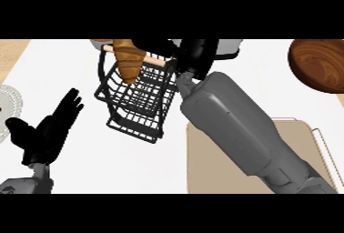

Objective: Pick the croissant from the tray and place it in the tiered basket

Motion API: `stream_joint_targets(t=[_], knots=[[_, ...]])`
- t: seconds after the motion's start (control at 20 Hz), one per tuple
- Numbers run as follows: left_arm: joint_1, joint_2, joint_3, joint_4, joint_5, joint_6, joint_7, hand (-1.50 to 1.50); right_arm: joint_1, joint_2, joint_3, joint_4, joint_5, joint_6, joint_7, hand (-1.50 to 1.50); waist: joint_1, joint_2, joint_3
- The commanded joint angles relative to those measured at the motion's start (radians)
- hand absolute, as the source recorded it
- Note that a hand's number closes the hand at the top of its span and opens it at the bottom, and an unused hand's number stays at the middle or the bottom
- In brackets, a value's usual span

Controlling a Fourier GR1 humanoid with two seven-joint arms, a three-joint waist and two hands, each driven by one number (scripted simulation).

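Note:
A golden croissant (128,59) hangs tip-down over the upper tier of the black wire tiered basket (138,104), in front of its wooden handle. My right hand (184,52) reaches in from the right, and its fingers curl against the croissant's upper right side. Part of the hand is cut off by the view's top. The beige tray (201,177) lies at the lower right, mostly under my right forearm, with nothing showing on it. My left hand (43,132) rests open at the lower left with its fingers up, apart from the basket.
A dark wooden bowl (319,63) sits at the upper right. A white patterned plate (7,107) shows at the left edge. A pale grey object (230,48) stands behind my right hand at the back.

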Motion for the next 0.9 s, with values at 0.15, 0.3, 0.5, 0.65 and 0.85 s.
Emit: stream_joint_targets(t=[0.15,0.3,0.5,0.65,0.85], knots=[[0.085,0.018,0.024,-0.047,0.008,-0.026,-0.026,0.00,0.251,-0.167,-0.094,-0.289,0.038,-0.011,0.046,-1.50,-0.029,-0.009,0.000],[0.035,0.013,0.023,-0.024,-0.011,-0.005,0.010,0.00,0.315,-0.250,-0.160,-0.450,0.020,0.072,0.104,-1.50,-0.030,-0.005,0.000],[0.025,-0.019,0.015,-0.024,-0.020,0.001,-0.005,0.00,0.479,-0.356,-0.206,-0.645,-0.028,0.139,0.073,-1.50,-0.016,0.001,0.000],[0.039,-0.036,0.000,-0.033,-0.034,0.013,0.010,0.00,0.578,-0.452,-0.285,-0.803,-0.105,0.192,0.091,-1.50,-0.017,0.001,0.000],[0.030,-0.005,0.044,-0.003,-0.001,-0.038,-0.007,0.00,0.691,-0.552,-0.393,-0.956,-0.207,0.285,0.117,-1.50,-0.015,0.001,0.000]])
